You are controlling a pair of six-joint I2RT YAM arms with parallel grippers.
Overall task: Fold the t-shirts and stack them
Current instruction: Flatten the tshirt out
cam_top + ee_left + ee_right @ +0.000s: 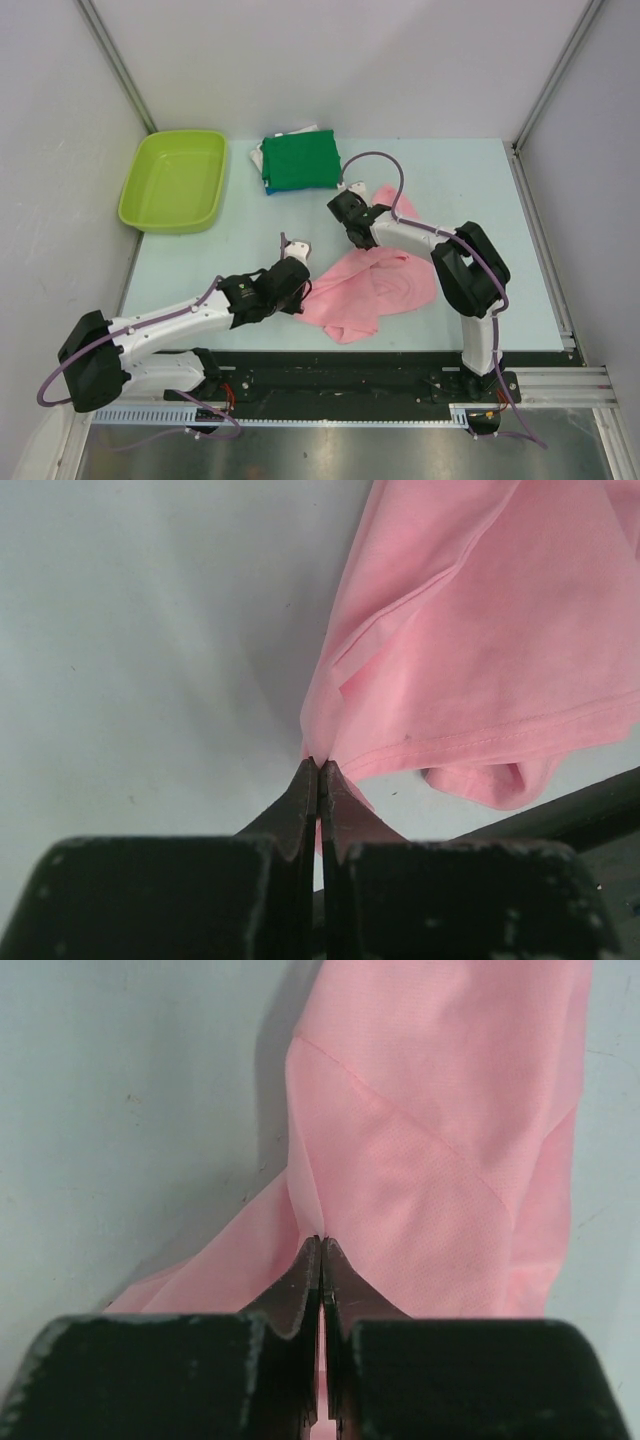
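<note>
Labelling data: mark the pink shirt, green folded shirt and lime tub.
pink shirt (368, 287): top external view, crumpled middle.
green folded shirt (302, 160): top external view, upper face.
lime tub (175, 182): top external view, bare bottom.

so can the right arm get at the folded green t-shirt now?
Probably not yet: the folded green t-shirt lies close, nothing between, but the right hand is shut on the pink t-shirt and must release first.

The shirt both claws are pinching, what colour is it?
The shirt is plain light pink, clearest in the right wrist view.
</note>
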